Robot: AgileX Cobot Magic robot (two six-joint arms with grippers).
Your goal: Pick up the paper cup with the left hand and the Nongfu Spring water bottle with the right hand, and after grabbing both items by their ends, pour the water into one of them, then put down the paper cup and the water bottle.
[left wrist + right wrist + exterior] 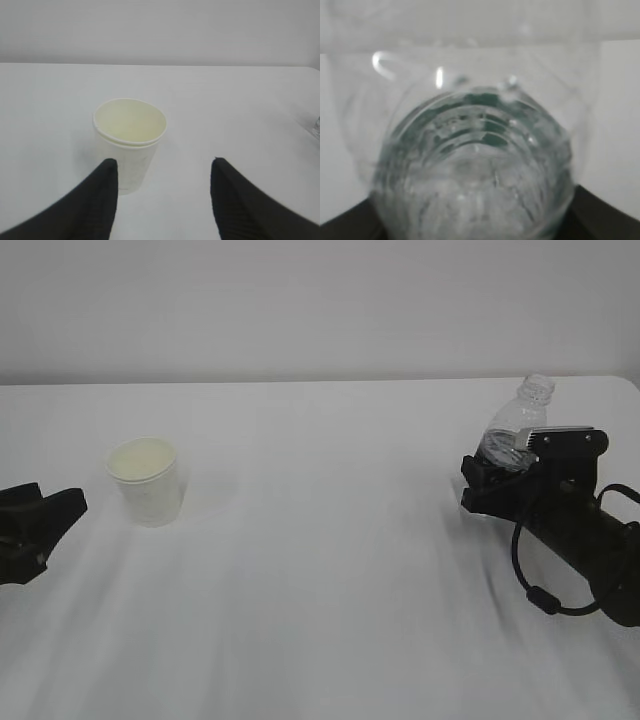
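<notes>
On the white desk (330, 570), toward its left side, stood the paper cup (147, 480), upright and apart from everything else. It looked light and thin-walled, likely to buckle under a hard squeeze, so a gentle hold low on its body, near the base, seemed safest. It was a small white tapered cup with a rolled rim and a pale cream inside; it appeared empty.

The left end effector (164, 200) sat just short of the cup with its two black fingers (97, 200) spread apart, holding nothing; neither finger touched the cup.

Far to the right, well apart from the cup, the Nongfu Spring water bottle (515, 430) leaned at a tilt, its open neck pointing up and away. It was clear, ribbed plastic, probably slippery and somewhat springy. The right end effector (497, 472) was around the bottle's lower end, jaws either side of it; whether the grip was firm could not be told. Up close, the bottle's ribbed base (475, 170) filled the right wrist view.
</notes>
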